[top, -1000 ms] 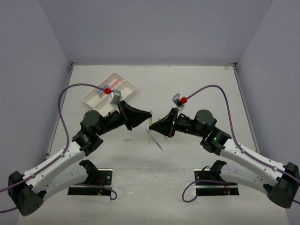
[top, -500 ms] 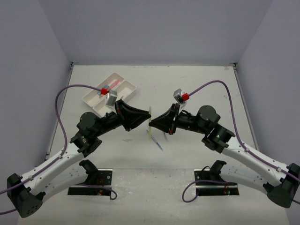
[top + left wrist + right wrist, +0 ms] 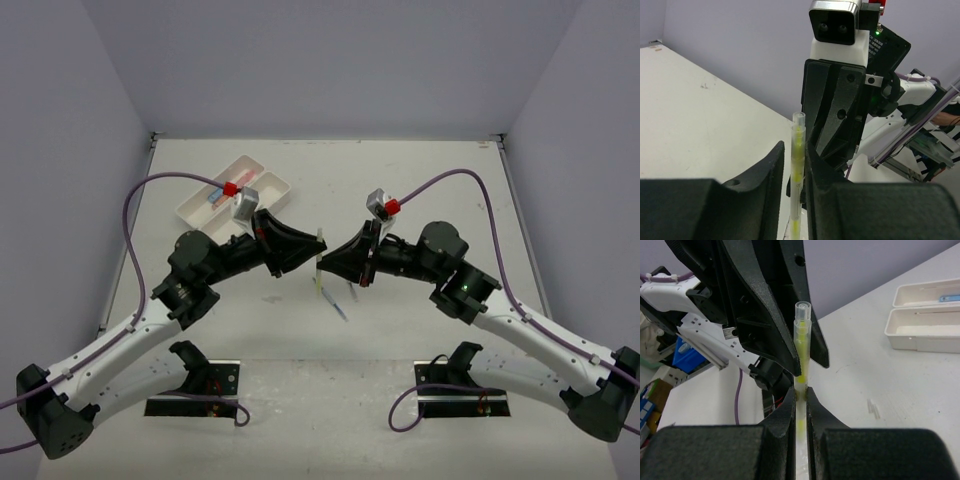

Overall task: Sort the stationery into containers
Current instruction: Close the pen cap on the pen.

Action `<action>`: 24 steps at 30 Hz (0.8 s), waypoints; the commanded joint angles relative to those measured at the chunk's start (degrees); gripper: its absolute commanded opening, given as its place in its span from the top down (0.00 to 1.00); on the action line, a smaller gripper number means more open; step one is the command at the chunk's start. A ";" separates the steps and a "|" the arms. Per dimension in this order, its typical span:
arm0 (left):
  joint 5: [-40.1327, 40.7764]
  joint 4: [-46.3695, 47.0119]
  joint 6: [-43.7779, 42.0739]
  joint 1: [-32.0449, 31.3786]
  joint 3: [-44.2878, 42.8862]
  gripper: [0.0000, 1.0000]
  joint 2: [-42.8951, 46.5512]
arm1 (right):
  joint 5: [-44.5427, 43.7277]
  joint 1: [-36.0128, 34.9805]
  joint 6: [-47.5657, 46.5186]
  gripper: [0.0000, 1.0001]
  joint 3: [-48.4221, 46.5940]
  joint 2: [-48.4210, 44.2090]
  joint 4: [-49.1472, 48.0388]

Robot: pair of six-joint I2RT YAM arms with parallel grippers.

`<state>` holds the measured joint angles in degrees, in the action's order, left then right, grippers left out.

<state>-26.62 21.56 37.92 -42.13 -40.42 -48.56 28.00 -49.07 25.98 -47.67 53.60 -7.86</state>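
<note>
White bench [image 3: 430, 180], faintly scuffed; lavender walls [image 3: 330, 70] close left, rear and right edges. Two white trays [image 3: 272, 185] side by side, rear left, near left wall; red and blue items in left one. Arms meet mid-bench. Right end effector [image 3: 800, 392] pressed together on clear, yellow-cored pen [image 3: 802, 340], held upright above bench. Left end effector [image 3: 795, 147] slightly spread, fingers flanking same pen. Two loose pens [image 3: 330, 298] on bench below. Broad bench surface behind and right of arms.
</note>
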 commanded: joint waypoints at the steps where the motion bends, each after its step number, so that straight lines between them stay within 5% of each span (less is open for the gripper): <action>1: -2.29 0.77 -0.30 0.29 -0.64 0.88 -0.24 | 1.54 -0.49 -1.29 1.00 -4.24 0.18 -1.20; 5: -3.78 1.29 -0.31 0.29 -0.45 1.00 -0.32 | 1.26 -0.41 -1.37 1.00 -4.52 0.37 -0.85; 10: -2.06 2.41 -0.03 0.29 0.04 1.00 0.96 | 1.67 -0.41 -1.35 1.00 -3.74 0.59 -1.67; 12: -1.06 3.34 0.67 0.27 0.26 1.00 1.95 | 3.17 -0.44 -1.32 0.93 -2.71 0.96 -3.21; 15: -0.16 2.90 0.82 0.23 -1.61 1.00 2.02 | 5.63 -0.41 0.37 0.67 -1.41 2.28 -6.64; 17: -0.27 3.22 0.98 0.29 -2.39 1.00 2.03 | 6.57 -0.41 1.55 0.61 -1.19 3.08 -8.13; 21: 0.34 4.50 1.47 0.21 -3.44 1.00 2.32 | 8.32 -0.46 3.37 0.58 -1.05 5.13 -11.51; 24: 0.83 5.70 2.01 0.22 -3.40 1.00 2.41 | 9.40 -0.48 4.37 0.70 -1.21 6.63 -13.82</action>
<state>-27.23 23.19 38.61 -42.02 -41.09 -46.99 34.27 -49.17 28.44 -48.60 58.74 -14.93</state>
